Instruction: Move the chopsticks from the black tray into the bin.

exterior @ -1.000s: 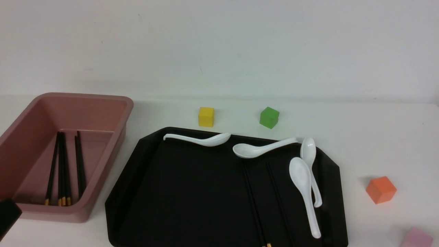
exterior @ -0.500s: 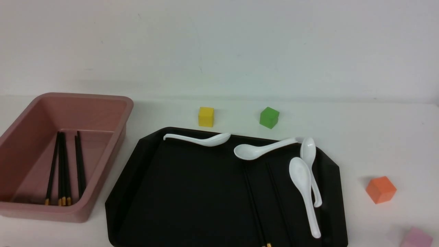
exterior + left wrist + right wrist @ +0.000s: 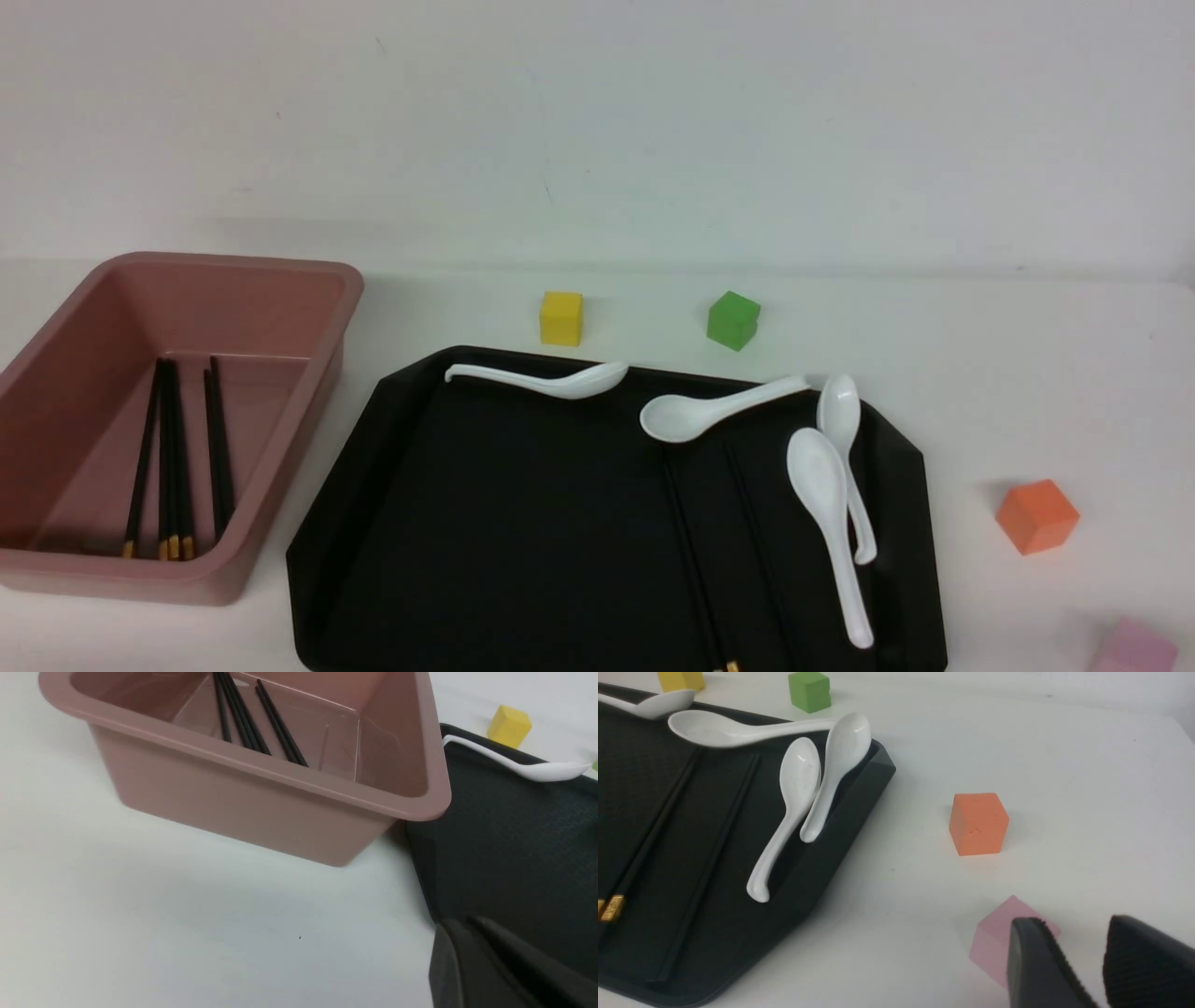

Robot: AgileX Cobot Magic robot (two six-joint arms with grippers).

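Left gripper (image 3: 460, 924) has slipped out of the front view's bottom-left corner since a second ago, and one spoon (image 3: 700, 411) has nudged a touch to the right. Everything else sits where it was.

Chopsticks are split between two spots. One bunch (image 3: 173, 457) lies flat on the floor of the bin (image 3: 280, 266), gold ends toward the robot. Looks like five or so, but they're packed close, so I can't get a firm count. The rest (image 3: 691, 541) are on the tray (image 3: 355, 485), right of centre: two thin dark lines running front to back, gold tips at the near edge. Black on black, so I can't be sure of the number.

Four white spoons in all. One (image 3: 560, 381) lies along the tray's far rim, the nudged one sits just above the tray chopsticks' far ends, and two more (image 3: 826, 513) (image 3: 845, 439) lie side by side, touching, by the right rim.

Four cubes sit on the table (image 3: 980, 373): yellow (image 3: 561, 317) and green (image 3: 732, 319) beyond the tray, orange (image 3: 1036, 515) and pink (image 3: 1134, 649) off to the right.

Left claw's fingers look pressed together with nothing between them, near the bin's corner. Right gripper (image 3: 1076, 924) has its fingers apart, just by the pink cube.
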